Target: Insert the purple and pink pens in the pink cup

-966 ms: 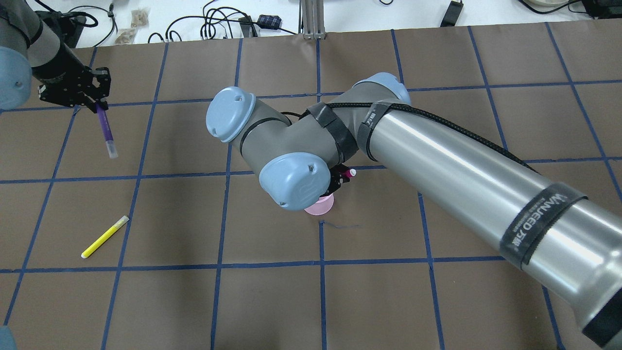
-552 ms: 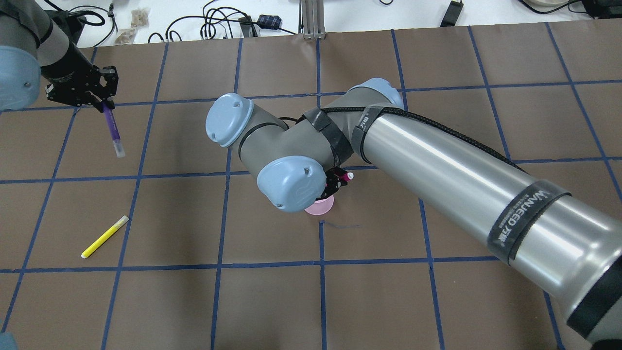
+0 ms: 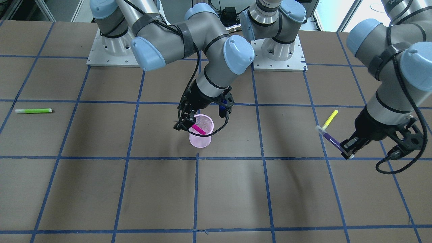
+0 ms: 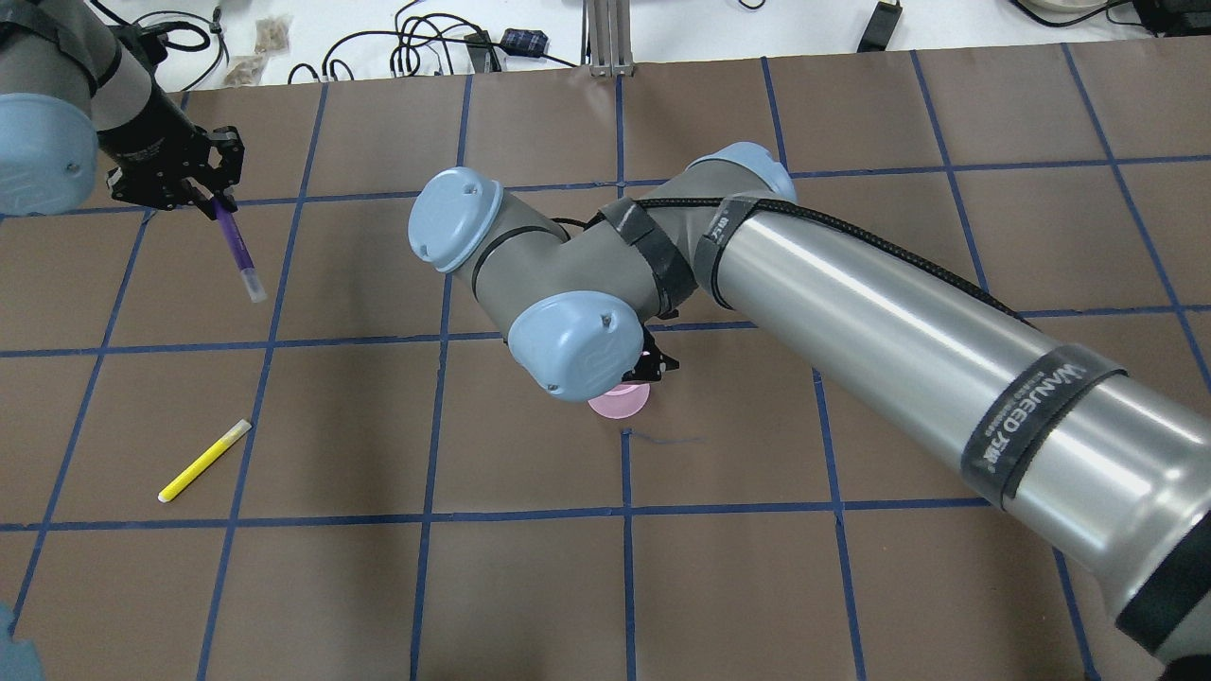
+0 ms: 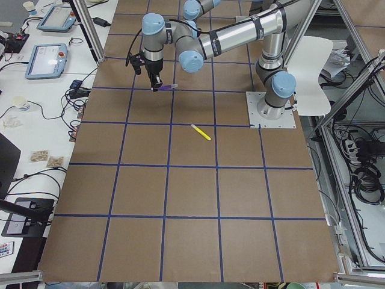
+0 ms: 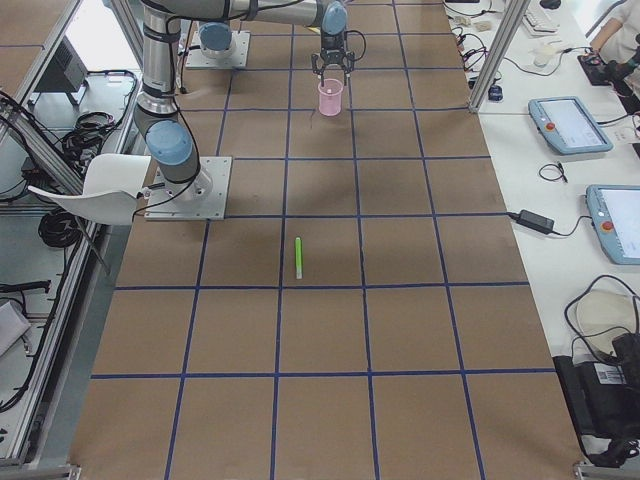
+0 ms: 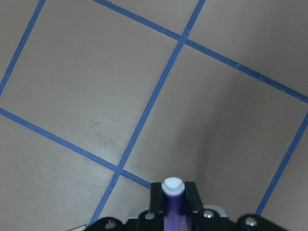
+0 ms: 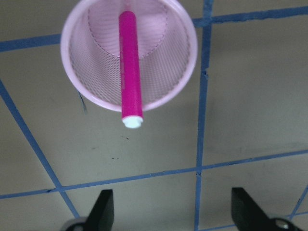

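Note:
The pink mesh cup point(image 3: 201, 138) stands upright near the table's middle; it also shows in the overhead view point(image 4: 620, 404) and the right wrist view point(image 8: 166, 72). The pink pen point(image 3: 198, 129) leans inside it, its white end over the rim point(image 8: 129, 62). My right gripper point(image 3: 199, 121) hangs open just above the cup, holding nothing point(image 8: 174, 211). My left gripper point(image 4: 210, 196) is shut on the purple pen point(image 4: 236, 248), held tilted above the table far to the cup's left. The purple pen also shows in the front view point(image 3: 332, 140) and the left wrist view point(image 7: 172, 202).
A yellow pen point(image 4: 204, 461) lies on the brown mat, nearer the robot than my left gripper. A green pen point(image 3: 33, 110) lies far out on my right side. Cables point(image 4: 426, 47) lie beyond the mat's far edge. My right arm point(image 4: 851, 312) covers much of the middle in the overhead view.
The pink pen's end no longer sticks out beside my right gripper; the pen now rests in the cup. My left gripper has moved right with the purple pen.

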Robot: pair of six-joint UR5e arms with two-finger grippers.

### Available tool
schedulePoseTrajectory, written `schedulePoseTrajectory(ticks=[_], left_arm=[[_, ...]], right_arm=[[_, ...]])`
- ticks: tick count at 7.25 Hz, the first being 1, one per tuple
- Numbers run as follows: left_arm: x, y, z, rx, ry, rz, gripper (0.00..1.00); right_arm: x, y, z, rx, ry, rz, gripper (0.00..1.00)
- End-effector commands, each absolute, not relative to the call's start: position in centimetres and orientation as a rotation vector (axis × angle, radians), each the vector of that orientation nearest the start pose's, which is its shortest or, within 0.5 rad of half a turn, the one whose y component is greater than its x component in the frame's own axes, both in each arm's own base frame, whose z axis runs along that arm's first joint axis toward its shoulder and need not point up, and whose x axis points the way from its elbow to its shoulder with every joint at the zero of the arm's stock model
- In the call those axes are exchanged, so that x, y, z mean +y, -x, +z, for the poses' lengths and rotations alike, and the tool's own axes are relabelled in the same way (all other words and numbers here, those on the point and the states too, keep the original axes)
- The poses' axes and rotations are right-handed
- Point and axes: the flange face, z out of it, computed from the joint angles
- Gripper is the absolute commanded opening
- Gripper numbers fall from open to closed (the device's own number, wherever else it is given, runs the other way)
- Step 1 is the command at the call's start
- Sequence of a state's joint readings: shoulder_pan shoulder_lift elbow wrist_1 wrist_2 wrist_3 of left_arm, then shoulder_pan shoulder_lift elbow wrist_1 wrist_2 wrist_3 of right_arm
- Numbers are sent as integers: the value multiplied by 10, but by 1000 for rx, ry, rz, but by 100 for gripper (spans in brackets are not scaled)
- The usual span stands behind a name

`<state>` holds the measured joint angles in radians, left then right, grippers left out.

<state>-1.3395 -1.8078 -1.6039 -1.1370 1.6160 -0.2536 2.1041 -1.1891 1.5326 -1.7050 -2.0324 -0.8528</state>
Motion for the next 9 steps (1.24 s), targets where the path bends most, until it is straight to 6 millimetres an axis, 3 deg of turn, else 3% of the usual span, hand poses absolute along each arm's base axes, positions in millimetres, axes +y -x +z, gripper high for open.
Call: schedulePoseTrajectory(ticks=[1,2,3,4,5,6,7,8,9], left_arm=[[-602,78,399,3005,778,-370,0],[-592,129,405,3018,833,-404,0],[-589,177,399,3034,864,-468,0],[-577,226,391,3025,823,-496,0],[-559,265,388,2978,750,-543,0],[-548,289,379,2986,732,-606,0],[-542,298,365,2992,764,-666,0],[-536,305,351,2986,752,-733,0],[-526,320,343,2979,735,-756,0]], right_arm=[[-506,-298,400,2768,2064,317,93],[-516,-247,427,2790,1976,282,94],[-520,-211,442,2818,1842,228,94],[-519,-183,461,2882,1727,170,91],[-522,-167,467,2917,1520,81,90],[-524,-149,473,3024,1214,31,94],[-523,-138,479,3115,935,-8,95],[-519,-145,485,3154,524,-74,100],[-516,-149,486,3160,264,-85,100]])
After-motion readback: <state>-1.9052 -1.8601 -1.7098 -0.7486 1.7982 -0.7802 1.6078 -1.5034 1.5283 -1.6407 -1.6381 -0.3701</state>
